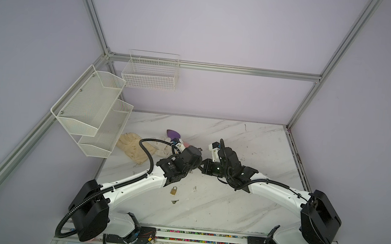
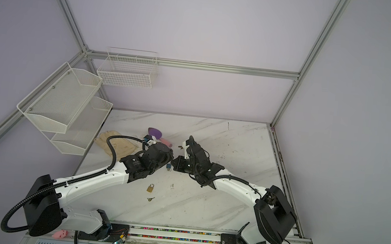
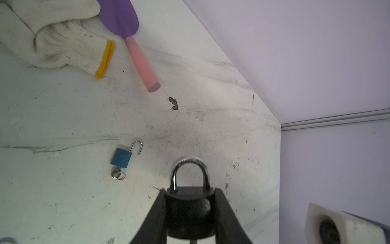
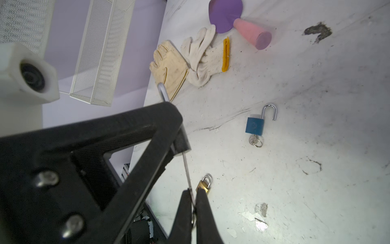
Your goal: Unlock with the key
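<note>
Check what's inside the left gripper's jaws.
A black padlock, body clamped in the left gripper, shackle closed and sticking out. The right gripper holds a key up to its underside; keyhole and insertion depth are covered.

Arms angled inward, left tool (image 3: pixel 190 196) gripping, right tool (image 4: pixel 193 193) pinched shut, tips facing

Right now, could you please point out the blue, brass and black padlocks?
blue padlock (image 3: pixel 121 157): left wrist view, on its blue body.
brass padlock (image 1: pixel 173 192): a top view, on its body.
black padlock (image 3: pixel 185 211): left wrist view, on its body.
</note>
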Available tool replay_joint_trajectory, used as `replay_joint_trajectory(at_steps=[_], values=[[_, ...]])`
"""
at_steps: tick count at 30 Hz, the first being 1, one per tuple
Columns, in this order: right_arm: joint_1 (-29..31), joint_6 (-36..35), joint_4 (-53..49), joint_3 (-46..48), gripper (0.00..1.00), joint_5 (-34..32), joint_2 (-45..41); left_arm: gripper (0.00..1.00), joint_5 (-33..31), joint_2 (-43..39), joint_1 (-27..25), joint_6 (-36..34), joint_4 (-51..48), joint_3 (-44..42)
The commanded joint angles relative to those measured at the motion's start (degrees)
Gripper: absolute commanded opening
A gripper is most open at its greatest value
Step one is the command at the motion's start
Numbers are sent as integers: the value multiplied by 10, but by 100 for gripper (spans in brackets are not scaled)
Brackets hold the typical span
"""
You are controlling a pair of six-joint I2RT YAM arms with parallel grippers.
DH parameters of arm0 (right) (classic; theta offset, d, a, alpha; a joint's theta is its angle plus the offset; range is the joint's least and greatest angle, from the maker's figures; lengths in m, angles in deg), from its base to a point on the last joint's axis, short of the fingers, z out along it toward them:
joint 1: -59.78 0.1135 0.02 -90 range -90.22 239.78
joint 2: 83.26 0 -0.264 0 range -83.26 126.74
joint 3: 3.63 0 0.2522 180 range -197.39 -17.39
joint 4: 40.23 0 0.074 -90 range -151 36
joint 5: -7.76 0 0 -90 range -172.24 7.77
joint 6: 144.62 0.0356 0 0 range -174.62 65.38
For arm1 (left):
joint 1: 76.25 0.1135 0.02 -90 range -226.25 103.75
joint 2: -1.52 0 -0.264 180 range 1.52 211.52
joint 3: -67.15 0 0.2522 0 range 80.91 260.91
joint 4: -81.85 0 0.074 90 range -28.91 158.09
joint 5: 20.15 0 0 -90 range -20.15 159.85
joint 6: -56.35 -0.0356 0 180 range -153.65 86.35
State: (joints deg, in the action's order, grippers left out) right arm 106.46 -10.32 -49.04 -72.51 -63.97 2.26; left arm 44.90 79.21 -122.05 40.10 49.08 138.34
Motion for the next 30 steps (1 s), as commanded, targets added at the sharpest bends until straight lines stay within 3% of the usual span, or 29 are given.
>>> replay_joint_trajectory(at_steps=[1, 4, 10, 16, 30], values=[[-11, 31, 100, -9, 0, 38, -5, 0, 62, -16, -27, -33, 0, 22], [-15, 42, 114, -13, 0, 47, -12, 0, 56, -4, -33, -54, -46, 32], [-14, -21, 30, -51, 0, -42, -21, 0, 60, -7, -40, -74, -70, 15], [-13, -44, 14, -58, 0, -88, -36, 0, 51, -20, -40, -63, -82, 2], [-11, -35, 34, -49, 0, -39, -38, 0, 40, -19, -38, -51, -90, 3]])
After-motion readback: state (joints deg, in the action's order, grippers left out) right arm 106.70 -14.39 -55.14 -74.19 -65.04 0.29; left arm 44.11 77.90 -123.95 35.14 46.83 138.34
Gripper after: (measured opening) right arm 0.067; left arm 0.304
